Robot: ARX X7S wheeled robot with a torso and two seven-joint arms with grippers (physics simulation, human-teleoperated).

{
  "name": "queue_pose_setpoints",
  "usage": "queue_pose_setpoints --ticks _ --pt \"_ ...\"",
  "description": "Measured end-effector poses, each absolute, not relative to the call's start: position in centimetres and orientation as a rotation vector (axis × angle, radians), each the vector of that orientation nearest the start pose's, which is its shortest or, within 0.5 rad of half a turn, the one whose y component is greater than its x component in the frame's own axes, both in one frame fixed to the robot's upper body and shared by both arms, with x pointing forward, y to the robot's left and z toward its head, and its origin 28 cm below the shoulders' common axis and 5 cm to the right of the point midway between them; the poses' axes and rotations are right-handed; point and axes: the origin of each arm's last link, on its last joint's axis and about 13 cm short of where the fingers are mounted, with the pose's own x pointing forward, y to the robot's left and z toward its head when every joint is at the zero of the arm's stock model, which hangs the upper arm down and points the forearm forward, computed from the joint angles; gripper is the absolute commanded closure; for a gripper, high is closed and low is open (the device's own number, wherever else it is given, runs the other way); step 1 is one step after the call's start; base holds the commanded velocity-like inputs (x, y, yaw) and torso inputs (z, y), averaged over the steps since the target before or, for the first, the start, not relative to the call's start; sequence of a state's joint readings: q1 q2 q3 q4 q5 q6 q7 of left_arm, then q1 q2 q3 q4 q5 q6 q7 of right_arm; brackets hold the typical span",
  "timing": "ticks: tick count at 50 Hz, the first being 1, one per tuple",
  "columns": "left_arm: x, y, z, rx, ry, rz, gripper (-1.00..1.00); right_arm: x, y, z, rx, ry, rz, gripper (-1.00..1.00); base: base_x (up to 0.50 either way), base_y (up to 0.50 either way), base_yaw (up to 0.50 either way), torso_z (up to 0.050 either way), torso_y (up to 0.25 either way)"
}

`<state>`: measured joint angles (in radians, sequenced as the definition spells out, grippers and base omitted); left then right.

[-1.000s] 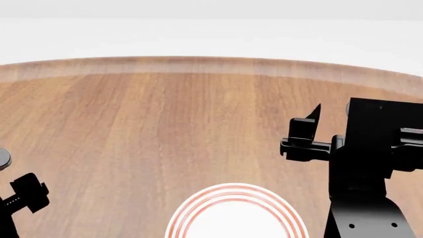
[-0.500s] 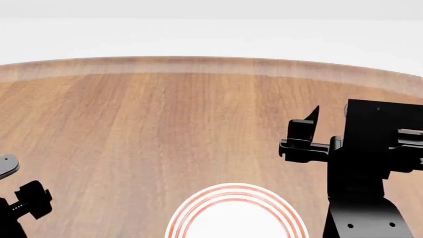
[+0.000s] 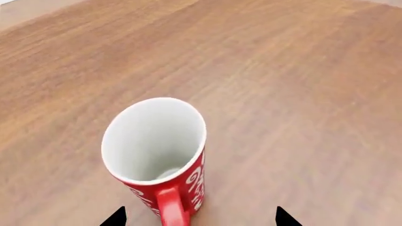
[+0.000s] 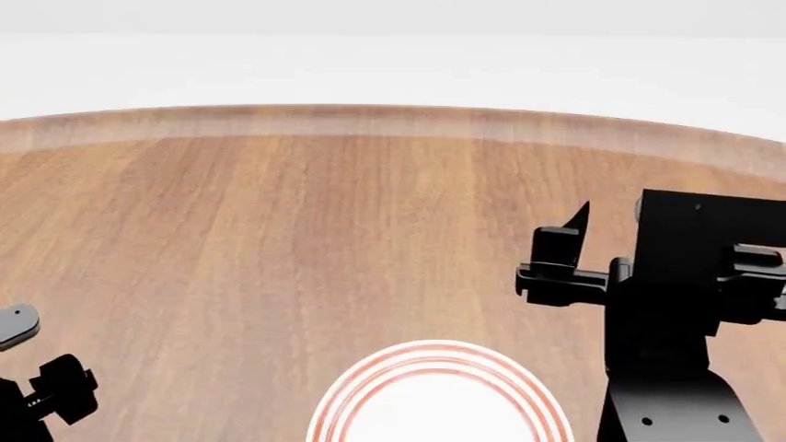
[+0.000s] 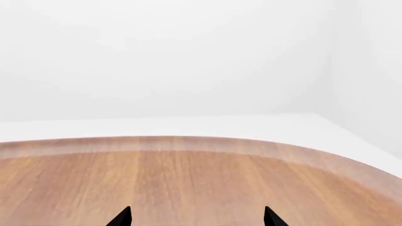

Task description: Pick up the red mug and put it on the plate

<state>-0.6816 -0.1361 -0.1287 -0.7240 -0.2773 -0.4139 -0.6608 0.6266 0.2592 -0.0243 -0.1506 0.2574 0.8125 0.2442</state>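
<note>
The red mug [image 3: 164,162], with white script lettering and a white inside, stands upright on the wooden table in the left wrist view. Its red handle [image 3: 172,213] points toward my left gripper [image 3: 201,217]. That gripper is open, its two black fingertips apart on either side of the handle and not touching the mug. The plate [image 4: 368,391], white with red rings, lies at the near edge of the head view, partly cut off. My right gripper [image 5: 196,217] is open and empty, held above the table at the right [image 4: 568,241]. The mug is out of the head view.
The round wooden table [image 4: 307,212] has its far edge before a white wall. Part of my left arm [image 4: 55,389] shows at the lower left of the head view. The right arm's black body [image 4: 687,304] stands to the right of the plate.
In the head view the left arm has sunk lower toward the bottom left corner. The right gripper has dropped slightly. The plate has not moved.
</note>
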Motion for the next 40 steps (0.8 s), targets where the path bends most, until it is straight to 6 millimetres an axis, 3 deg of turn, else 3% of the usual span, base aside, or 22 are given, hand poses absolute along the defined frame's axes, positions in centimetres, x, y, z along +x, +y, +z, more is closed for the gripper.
queue_pose_setpoints --ticks 40 --pt "34.3 27.1 1.5 -0.18 0.6 0.819 -1.0 31.0 -14.8 16.3 -0.046 0.044 -0.192 -1.0 0.0 0.0 0.0 0.0 0.0"
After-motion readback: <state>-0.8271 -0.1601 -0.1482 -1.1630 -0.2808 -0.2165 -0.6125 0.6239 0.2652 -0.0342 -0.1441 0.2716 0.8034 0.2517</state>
